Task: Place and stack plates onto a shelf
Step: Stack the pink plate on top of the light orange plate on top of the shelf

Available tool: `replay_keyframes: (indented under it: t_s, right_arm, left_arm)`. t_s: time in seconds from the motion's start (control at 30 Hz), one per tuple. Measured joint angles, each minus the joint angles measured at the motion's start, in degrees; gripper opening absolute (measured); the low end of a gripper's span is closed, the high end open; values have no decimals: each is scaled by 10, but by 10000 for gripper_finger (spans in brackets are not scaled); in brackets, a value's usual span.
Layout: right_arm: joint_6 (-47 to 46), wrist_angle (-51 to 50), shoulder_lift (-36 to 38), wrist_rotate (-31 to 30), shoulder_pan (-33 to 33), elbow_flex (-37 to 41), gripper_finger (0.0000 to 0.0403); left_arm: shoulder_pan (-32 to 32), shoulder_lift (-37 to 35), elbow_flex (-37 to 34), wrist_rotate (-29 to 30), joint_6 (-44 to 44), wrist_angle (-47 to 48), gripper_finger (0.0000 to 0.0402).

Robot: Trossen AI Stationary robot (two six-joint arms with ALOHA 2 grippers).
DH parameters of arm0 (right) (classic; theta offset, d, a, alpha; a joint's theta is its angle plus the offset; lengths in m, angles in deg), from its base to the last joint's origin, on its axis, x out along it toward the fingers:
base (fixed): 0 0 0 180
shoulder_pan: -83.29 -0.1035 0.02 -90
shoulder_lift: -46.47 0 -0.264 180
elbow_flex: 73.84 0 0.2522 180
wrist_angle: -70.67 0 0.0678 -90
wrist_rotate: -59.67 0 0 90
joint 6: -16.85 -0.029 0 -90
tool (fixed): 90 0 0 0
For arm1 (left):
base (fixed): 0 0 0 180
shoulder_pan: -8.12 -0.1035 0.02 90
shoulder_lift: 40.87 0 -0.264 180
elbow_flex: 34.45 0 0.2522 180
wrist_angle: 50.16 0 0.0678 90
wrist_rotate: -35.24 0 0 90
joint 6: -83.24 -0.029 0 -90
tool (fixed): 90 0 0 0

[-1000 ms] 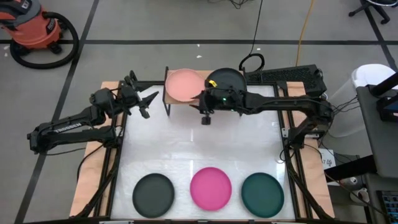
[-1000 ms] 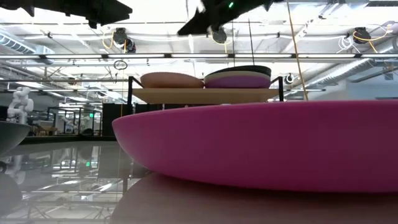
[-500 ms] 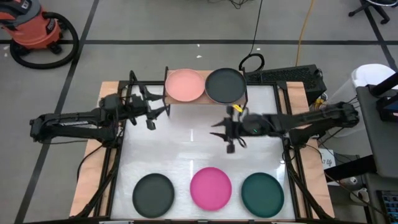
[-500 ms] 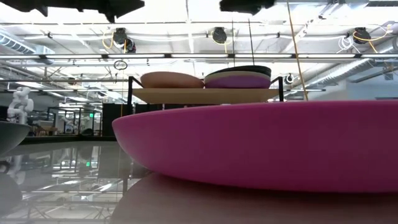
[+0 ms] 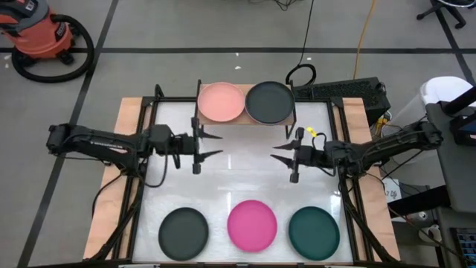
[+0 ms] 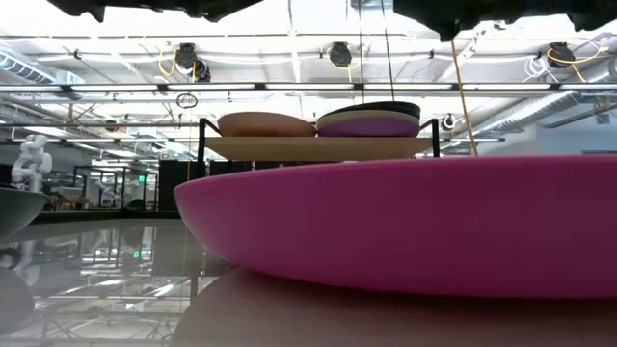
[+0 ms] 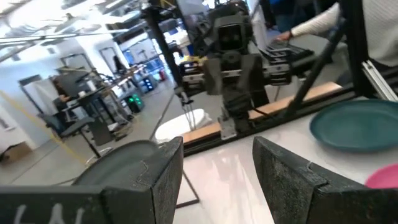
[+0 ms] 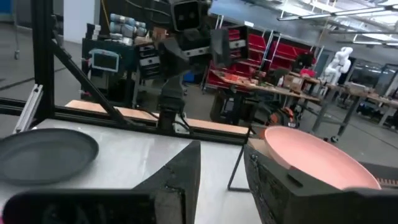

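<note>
From above, the low light-wood shelf (image 5: 245, 119) at the tabletop's (image 5: 245, 179) far edge carries a salmon-pink round plate (image 5: 221, 102) and a dark round plate (image 5: 269, 102) topping a stack. A dark grey plate (image 5: 184, 231), hot pink plate (image 5: 252, 224) and dark teal plate (image 5: 314, 231) wait along the near edge. The left tool (image 5: 209, 146) and right tool (image 5: 282, 154), both spread open and empty, face each other mid-tabletop, probably poised to descend. The level view shows beige and purple plates under that dark one. Each wrist view confirms parted fingers.

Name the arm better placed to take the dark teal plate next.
Right. The right tool is open and empty over mid-table, on the same side as the dark teal plate. The left tool is farther off, nearer the dark grey plate.
</note>
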Motion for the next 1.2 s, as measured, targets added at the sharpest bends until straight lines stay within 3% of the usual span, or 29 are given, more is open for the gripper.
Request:
replay_keyframes:
  t_s: [0.43, 0.63, 0.83, 0.97, 1.2]
  right_arm:
    - [-21, 16, 12, 0, 0, 12, 105]
    - [-21, 20, 12, 0, 0, 12, 105]
    - [-20, 20, 12, 1, 0, 12, 105]
    - [-20, 31, 12, 1, 0, 12, 105]
    - [-28, 36, 12, 2, 0, 12, 105]
  left_arm:
    - [67, 80, 36, 0, -50, 12, 200]
    - [101, 84, 42, -1, -37, 133, 200]
    - [134, 95, 42, -2, 72, 244, 200]
    - [161, 136, 41, -2, 98, 240, 200]
    - [201, 235, 41, 0, 15, 156, 200]
